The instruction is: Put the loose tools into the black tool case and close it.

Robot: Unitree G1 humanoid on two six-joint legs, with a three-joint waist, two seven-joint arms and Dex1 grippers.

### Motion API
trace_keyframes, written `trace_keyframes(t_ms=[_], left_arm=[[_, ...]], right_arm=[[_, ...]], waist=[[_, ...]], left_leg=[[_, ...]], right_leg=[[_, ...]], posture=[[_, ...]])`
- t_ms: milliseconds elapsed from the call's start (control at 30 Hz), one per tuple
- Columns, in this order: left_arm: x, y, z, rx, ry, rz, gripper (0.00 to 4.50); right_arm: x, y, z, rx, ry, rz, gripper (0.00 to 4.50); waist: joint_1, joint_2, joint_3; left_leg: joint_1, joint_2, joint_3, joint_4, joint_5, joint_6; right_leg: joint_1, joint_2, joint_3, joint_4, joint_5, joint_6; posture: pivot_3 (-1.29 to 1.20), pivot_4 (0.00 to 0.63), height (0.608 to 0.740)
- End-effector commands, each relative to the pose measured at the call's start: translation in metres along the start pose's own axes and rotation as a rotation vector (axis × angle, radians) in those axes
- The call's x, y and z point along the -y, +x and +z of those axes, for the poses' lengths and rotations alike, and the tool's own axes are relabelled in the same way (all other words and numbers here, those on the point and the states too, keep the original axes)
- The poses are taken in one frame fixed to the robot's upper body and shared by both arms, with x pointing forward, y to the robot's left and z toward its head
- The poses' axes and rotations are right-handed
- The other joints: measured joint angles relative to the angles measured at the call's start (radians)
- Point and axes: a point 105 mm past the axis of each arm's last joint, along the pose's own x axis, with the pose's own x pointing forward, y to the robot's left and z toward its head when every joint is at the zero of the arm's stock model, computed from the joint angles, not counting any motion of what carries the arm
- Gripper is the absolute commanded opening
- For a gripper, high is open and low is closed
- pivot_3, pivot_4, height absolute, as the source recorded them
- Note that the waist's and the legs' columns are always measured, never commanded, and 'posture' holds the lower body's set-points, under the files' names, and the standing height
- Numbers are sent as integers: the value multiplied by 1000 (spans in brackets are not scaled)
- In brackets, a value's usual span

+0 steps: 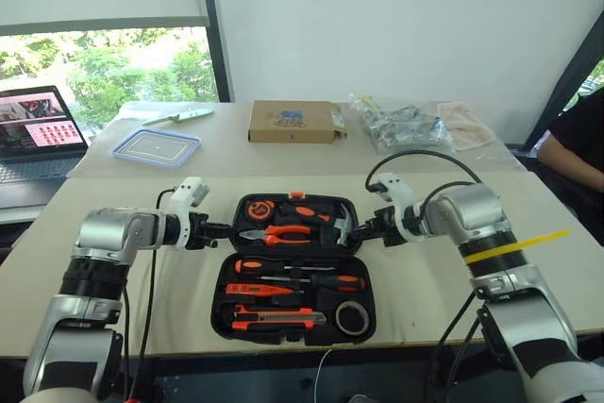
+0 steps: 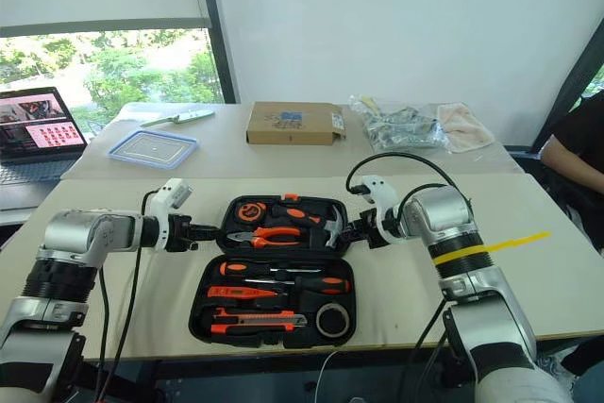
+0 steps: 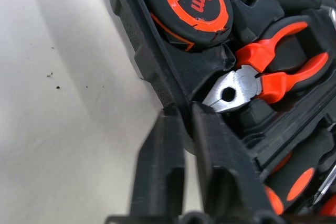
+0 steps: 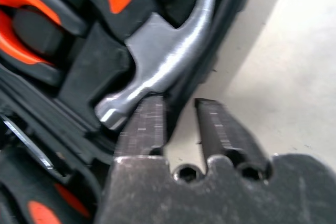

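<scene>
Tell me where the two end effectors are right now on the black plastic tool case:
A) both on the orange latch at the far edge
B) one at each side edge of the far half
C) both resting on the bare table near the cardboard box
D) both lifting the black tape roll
B: the left end effector pinches the black plastic tool case at its left rim, the right end effector at its right rim beside the steel hammer head.

Daylight floods in from the window (image 1: 113, 73) at the upper left of the head views, blowing out the foliage beyond it, and leaves the pale wall evenly bright. The surface (image 1: 425, 280) is softly lit, with faint shadows beside the black tool case (image 1: 294, 266). In the right wrist view the hammer head (image 4: 157, 72) carries a streak of glare, and the near pincer fingers (image 4: 142, 124) are blurred. The left wrist view's lower edge is out of focus.
</scene>
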Motion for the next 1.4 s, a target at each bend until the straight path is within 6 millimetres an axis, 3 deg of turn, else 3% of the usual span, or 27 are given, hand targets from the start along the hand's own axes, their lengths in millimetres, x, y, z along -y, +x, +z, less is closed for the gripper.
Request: trace_keyframes(t_ms=[33,200,300,433,567,667,733,833,933,1067,1100,1167,1333,1400], left_arm=[[-14,-5,21,157,-23,93,0],[-12,-10,51,403,-67,62,0],[-1,-16,56,510,43,9,0],[12,-20,36,557,316,-17,0],[10,-25,10,573,444,8,0],[17,-28,-21,503,795,12,0],[11,-32,-43,467,917,40,0],[0,-37,-67,387,1083,51,0],[-10,-40,-87,306,1164,30,0],[-14,-41,-106,238,1089,-44,0],[-15,-41,-106,243,1049,-51,263],[-15,-41,-104,247,1031,-53,770],[-20,-47,-91,274,1007,-35,2638],[-21,-47,-85,295,971,-30,3384]], right_arm=[[15,-8,27,140,-40,-101,62],[-11,-23,69,420,-231,17,62],[-23,-33,73,524,-389,51,62],[-31,-37,44,534,-695,20,62],[-18,-42,13,590,-876,-87,62],[0,-42,-17,546,-1069,-193,62],[6,-44,-33,547,-1205,-251,62],[4,-44,-56,548,-1381,-241,62],[10,-39,-78,499,-1471,-226,62],[16,-38,-90,499,-1377,-220,62],[18,-38,-91,499,-1349,-214,869],[20,-37,-93,479,-1318,-201,1443],[29,-52,-90,471,-1328,-218,3261],[33,-59,-93,459,-1303,-210,3514]], waist=[[4,0,0],[5,-1,1],[3,-1,1],[-3,-1,1],[-9,-1,0],[-8,-1,0],[-4,0,0],[6,0,0],[7,1,-1],[18,3,-3],[19,4,-4],[18,4,-4],[10,6,-5],[13,6,-5]], left_leg=[[1,0,0,0,0,0],[-4,-1,-1,0,1,-2],[-15,-2,0,0,3,-4],[-17,-5,0,-7,4,-4],[-15,-6,1,-16,4,-4],[-12,-7,3,-17,4,-4],[-7,-6,5,-17,4,-4],[12,-4,6,-21,2,-3],[22,-2,7,-21,0,1],[22,0,8,-19,0,1],[22,0,9,-18,-1,2],[21,0,9,-18,-1,3],[20,0,10,-18,-2,4],[20,0,10,-18,-3,6]], right_leg=[[1,0,0,0,0,0],[-6,-1,2,2,2,-2],[-20,-1,2,7,3,-3],[-28,-1,-4,8,3,-3],[-25,-6,-20,-2,2,-3],[-22,-9,-24,-4,2,-4],[-16,-11,-24,-5,2,-4],[7,-12,-24,-19,1,-4],[14,-13,-21,-17,0,-2],[13,-14,-21,-14,1,-4],[13,-14,-21,-14,1,-5],[13,-15,-21,-14,1,-5],[12,-14,-22,-15,1,-5],[12,-14,-22,-15,1,-5]], posture=[[0,150,740],[0,150,740],[0,150,740],[0,150,740],[0,150,740],[0,150,740],[0,150,740],[0,150,740],[0,150,740],[0,150,740],[0,150,740],[0,150,740],[0,150,740],[0,150,740]])
